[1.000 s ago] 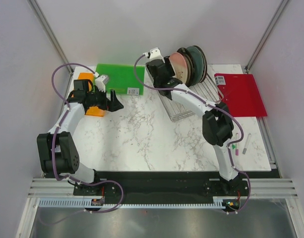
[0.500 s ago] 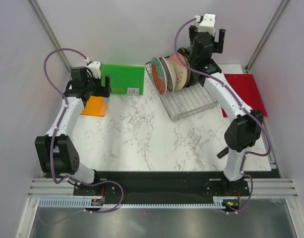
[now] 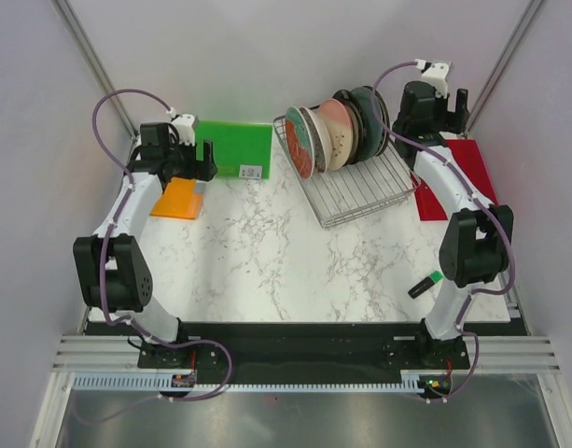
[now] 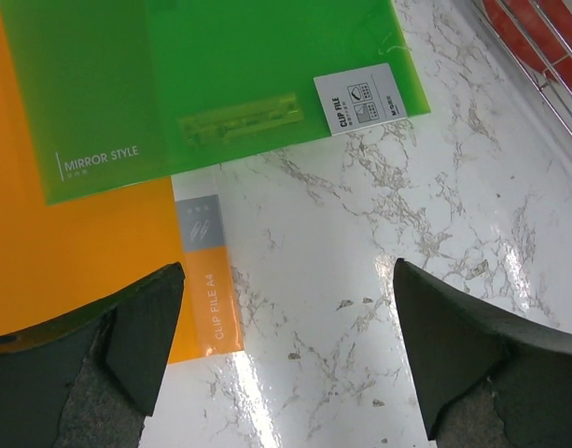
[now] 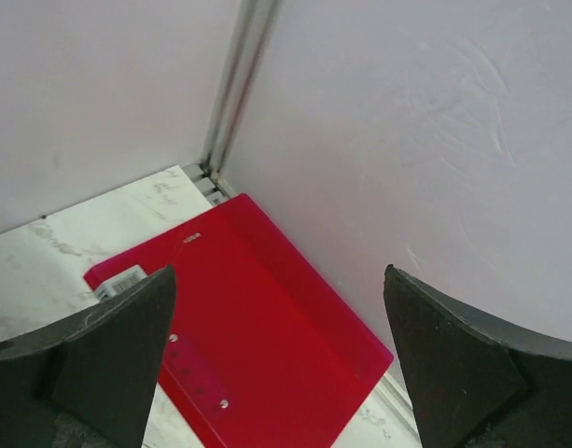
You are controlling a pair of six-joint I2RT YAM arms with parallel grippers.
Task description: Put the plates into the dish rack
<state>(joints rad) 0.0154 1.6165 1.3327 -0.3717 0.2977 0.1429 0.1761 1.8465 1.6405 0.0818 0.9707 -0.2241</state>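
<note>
Right hand point(image 5: 278, 275) near wall point(image 5: 407, 140), by red folder point(image 5: 258, 364)

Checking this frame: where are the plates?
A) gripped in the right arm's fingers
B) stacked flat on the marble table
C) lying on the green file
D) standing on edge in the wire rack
D: the plates stand on edge together at the far end of the dish rack, none flat on the table.

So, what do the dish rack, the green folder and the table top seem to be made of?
Dish rack: likely metal wire, silvery and thin.
Green folder: glossy plastic, probably; its label reads clip file.
Table top: marble look, white with grey veins, shiny glare; possibly laminate.
</note>
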